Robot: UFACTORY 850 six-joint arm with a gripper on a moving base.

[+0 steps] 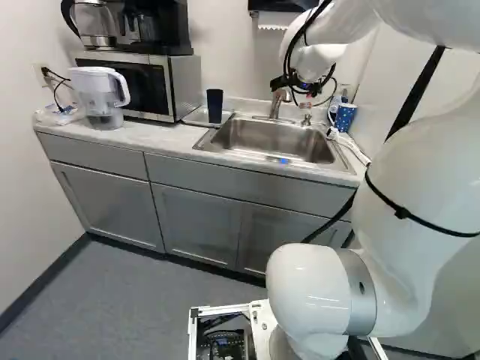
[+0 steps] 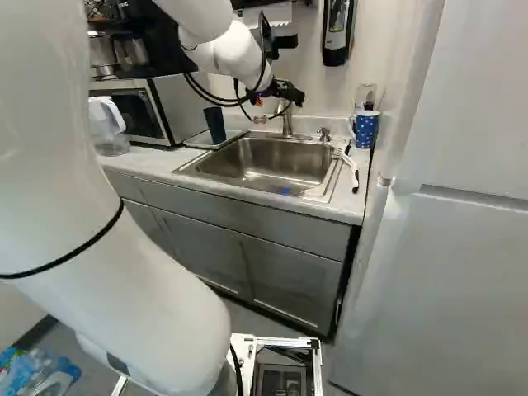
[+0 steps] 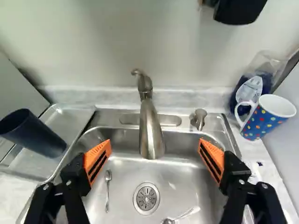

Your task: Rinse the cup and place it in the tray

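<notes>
Set in the surface (image 1: 142, 135), the sink (image 3: 182, 175) lay beside the metal tray (image 3: 77, 116), where the dark cup (image 1: 214, 106) stood upright. Above the sink, the gripper (image 2: 289, 92) had its fingers (image 3: 98, 161) wide apart. Only the wrist view showed the drain (image 3: 146, 198) and two spoons (image 3: 108, 189) in the basin.

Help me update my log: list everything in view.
Counter: 1, grey, against wall
Sink: 1, silver, in counter
Tray: 1, silver, beside sink
Cup: 1, dark blue, on tray
Spoons: 2, silver, in sink
Faucet: 1, silver, behind sink
Mug: 1, blue, beside sink
Bag: 1, clear, behind mug
Utensil: 1, white, beside sink
Microwave: 1, silver-black, on counter
Pitcher: 1, white, beside microwave
Coffee gear: several, black, on microwave
Paper towels: 1, white, on wall
Cabinet doors: 3, grey, below counter
Bottles: several, bluish, on floor
Arm: 1, white, reaching above sink
Gripper: 1, black-orange, open above sink
</notes>
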